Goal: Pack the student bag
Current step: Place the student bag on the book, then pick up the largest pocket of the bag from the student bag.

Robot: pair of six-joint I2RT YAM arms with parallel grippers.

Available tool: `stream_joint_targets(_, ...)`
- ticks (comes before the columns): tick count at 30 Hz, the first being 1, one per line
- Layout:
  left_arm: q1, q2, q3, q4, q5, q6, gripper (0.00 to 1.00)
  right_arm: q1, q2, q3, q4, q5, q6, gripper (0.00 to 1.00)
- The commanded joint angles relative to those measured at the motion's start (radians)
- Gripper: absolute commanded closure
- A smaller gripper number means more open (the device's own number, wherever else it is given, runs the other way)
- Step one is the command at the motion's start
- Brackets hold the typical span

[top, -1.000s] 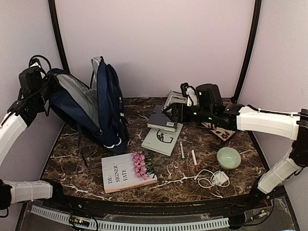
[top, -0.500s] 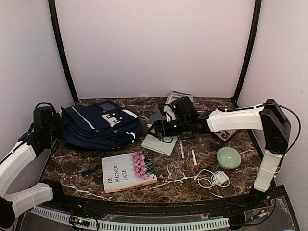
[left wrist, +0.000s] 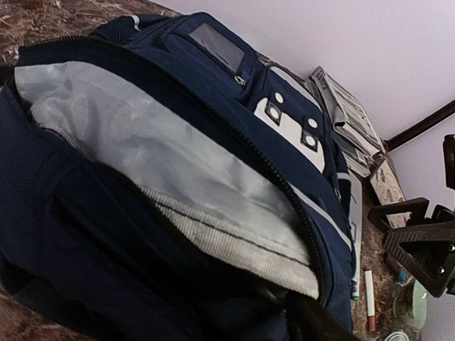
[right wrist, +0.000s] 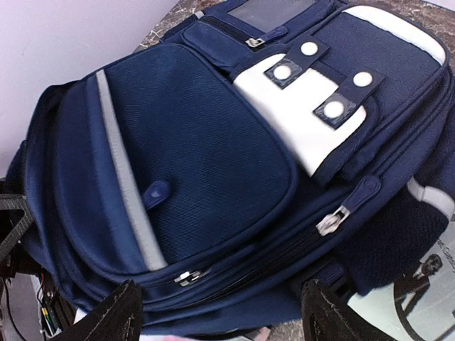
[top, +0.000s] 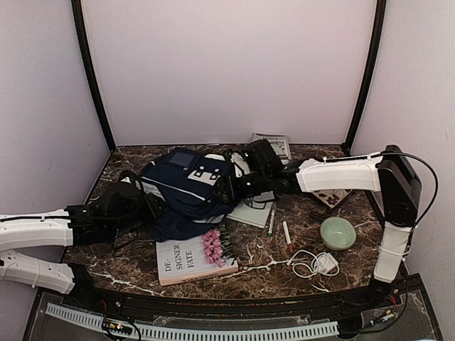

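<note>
1. Lying front-up on the dark marbled table (top: pixel 263 273), the student bag (top: pixel 186 186) is found left of centre, with its front pocket and white patch (right wrist: pixel 298 114) turned upward.
2. Its main compartment is seen unzipped in the left wrist view, where the light grey lining (left wrist: pixel 142 135) is exposed.
3. The left gripper (top: pixel 144 206) is placed at the bag's near left edge, by that opening. Its jaws are partly open.
4. The right gripper (top: pixel 227 188) is held at the bag's right side, its fingers (right wrist: pixel 117 316) partly open with the bag's edge between them.
5. A white book (top: pixel 190 259) is touched by the bag's near edge, and a bunch of small pink pieces (top: pixel 208 245) is laid on the book.
6. A grey magazine (top: pixel 252 212) is partly covered by the bag's right corner.
7. A pen (top: pixel 271 222), a white marker (top: pixel 286 236), a green bowl (top: pixel 338 232) and a white cable (top: pixel 316 263) are set apart to the right.
</note>
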Motion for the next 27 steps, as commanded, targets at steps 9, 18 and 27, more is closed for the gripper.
stream_joint_targets(9,-0.061,-0.214,0.047,-0.283,-0.15,0.143,0.13,0.14,-0.152,-0.036,0.031,0.036,-0.319,0.23)
stream_joint_targets(18,-0.061,-0.323,0.123,-0.442,-0.257,0.204,0.07,0.227,0.142,0.284,-0.098,0.132,-0.522,0.03)
stream_joint_targets(27,-0.061,-0.392,0.104,-0.319,-0.322,0.389,0.07,0.265,0.283,0.392,-0.098,0.427,-0.701,0.17)
